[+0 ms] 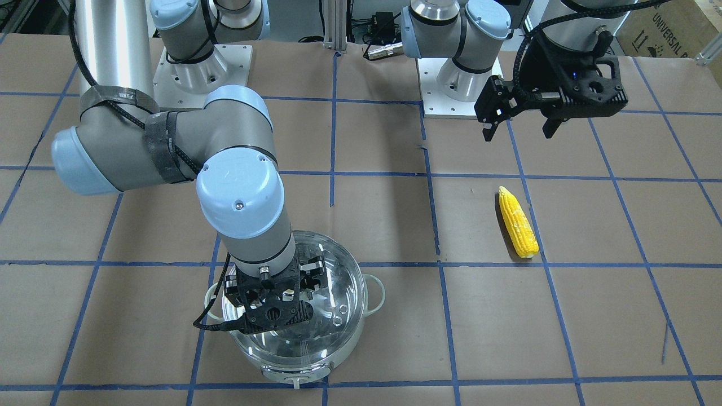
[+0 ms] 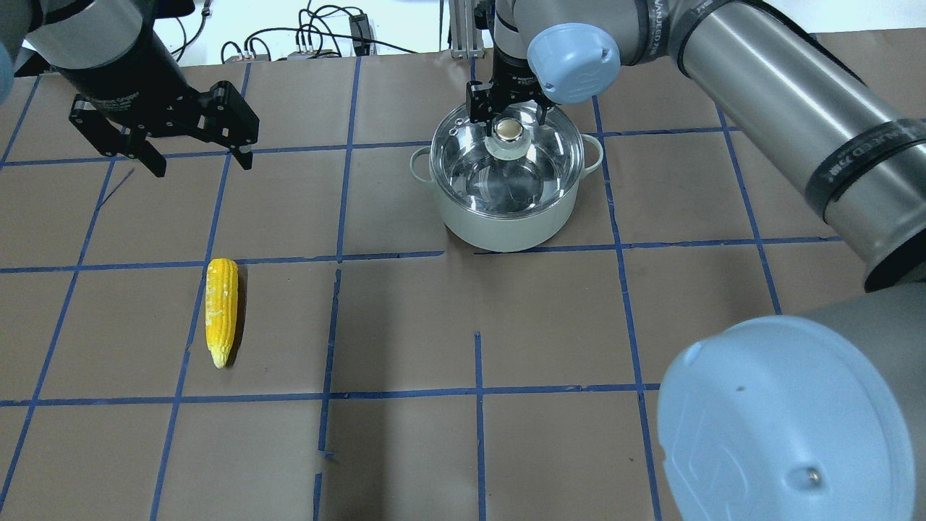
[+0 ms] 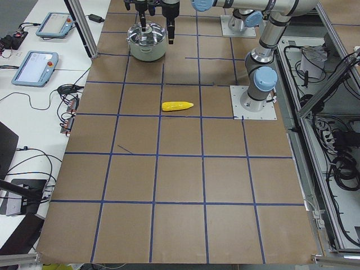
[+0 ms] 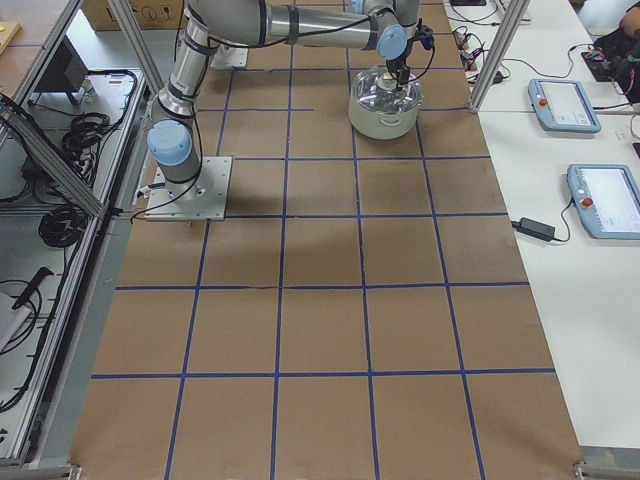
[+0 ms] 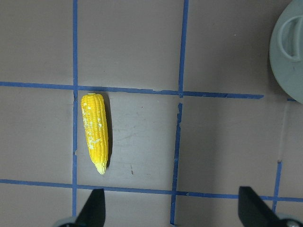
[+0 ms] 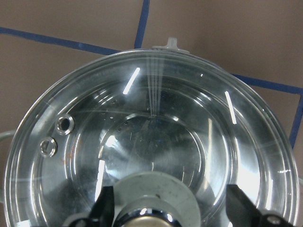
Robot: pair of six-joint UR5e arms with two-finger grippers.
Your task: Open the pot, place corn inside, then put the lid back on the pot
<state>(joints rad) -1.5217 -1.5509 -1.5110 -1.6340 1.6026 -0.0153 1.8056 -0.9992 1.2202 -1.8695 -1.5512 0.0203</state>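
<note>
The steel pot [image 2: 506,224] stands on the far side of the table with the clear glass lid [image 2: 506,177] on it. My right gripper [image 2: 508,116] is down over the lid, open, with a finger on each side of the lid's knob [image 2: 509,132]. In the right wrist view the knob [image 6: 156,205] sits between the fingers [image 6: 106,208], with a gap on the right side. The yellow corn [image 2: 221,311] lies on the paper to the left, pointed end toward the robot. My left gripper [image 2: 202,166] hangs open and empty above the table, to the right of the corn [image 5: 95,134].
Brown paper with a blue tape grid covers the table [image 2: 463,325]. The arm bases [image 1: 197,73] stand at the robot's edge. The pot's pale side handles [image 1: 377,293] stick out left and right. Tablets and cables lie off the table's far side [image 3: 34,64].
</note>
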